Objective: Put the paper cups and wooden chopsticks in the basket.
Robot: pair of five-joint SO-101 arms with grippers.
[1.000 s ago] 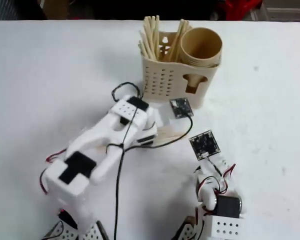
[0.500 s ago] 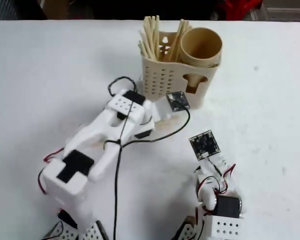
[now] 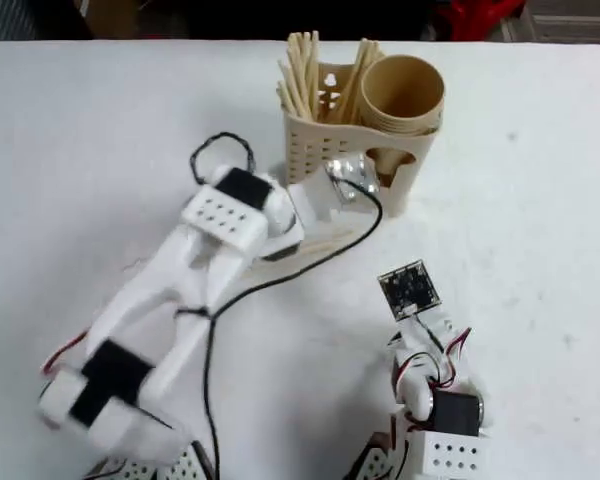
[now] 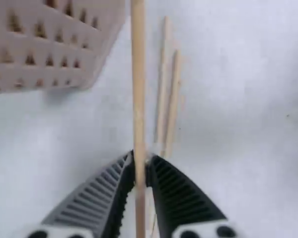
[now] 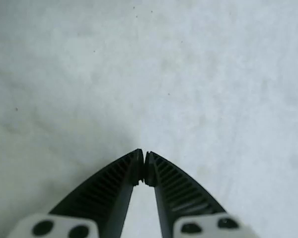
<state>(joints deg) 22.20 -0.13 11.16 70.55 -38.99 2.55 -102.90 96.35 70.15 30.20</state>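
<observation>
- Left arm (image 3: pixel 180 290) is shifted closer to the basket (image 3: pixel 325 160) than a second ago.
- Held chopstick (image 4: pixel 137 74) is pinched in the left tool (image 4: pixel 140 166), long axis aimed ahead, beside the basket wall.
- Loose chopsticks (image 4: pixel 168 99) are left on the worktop (image 4: pixel 238 99) just beyond.
- Right tool (image 5: pixel 143 166) is pressed together, empty.

table (image 3: pixel 540 150): white, spans the whole scene
red thing (image 3: pixel 477 15): beyond the far edge, right
brown box (image 3: pixel 110 12): beyond the far edge, left
</observation>
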